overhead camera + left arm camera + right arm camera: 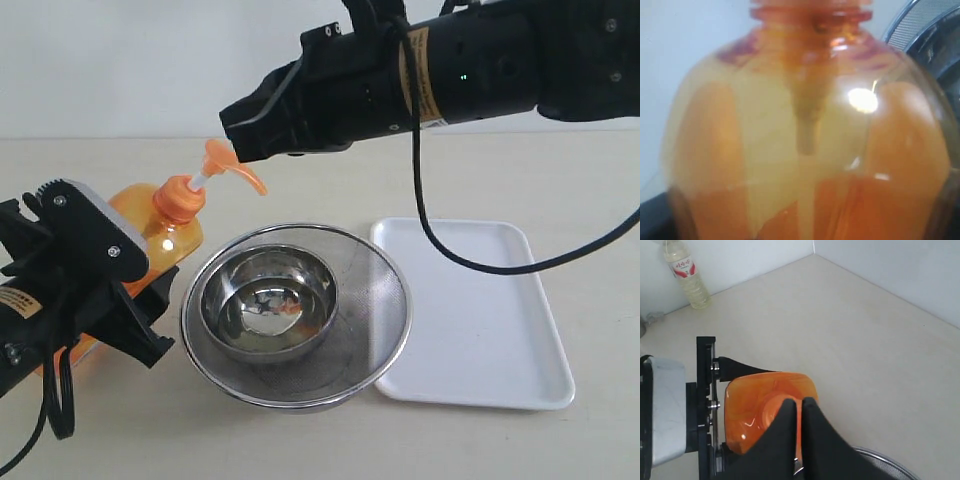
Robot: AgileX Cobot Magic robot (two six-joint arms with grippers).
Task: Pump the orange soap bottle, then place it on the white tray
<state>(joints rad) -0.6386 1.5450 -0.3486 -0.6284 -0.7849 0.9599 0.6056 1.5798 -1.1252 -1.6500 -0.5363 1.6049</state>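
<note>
The right arm (500,60) is showing black casing with a yellow band (412,75) and a black cable (418,180) trailing toward 6 o'clock. The right gripper (800,402) is showing 2 black tapered fingers (780,440). The left gripper (755,415) is wearing a black plate (95,215) with 2 screws (60,200).

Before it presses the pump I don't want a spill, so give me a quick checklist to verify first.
1. Grip: left hand clamps the orange soap bottle, jaws either side: ok.
2. Presser: right hand shut, above the pump head: ok.
3. Contact of right hand with pump head: cannot tell.
4. Aim: spout points toward the steel bowl, bottle tilted that way: ok.
5. Landing spot: white tray has nothing on it: ok.
</note>
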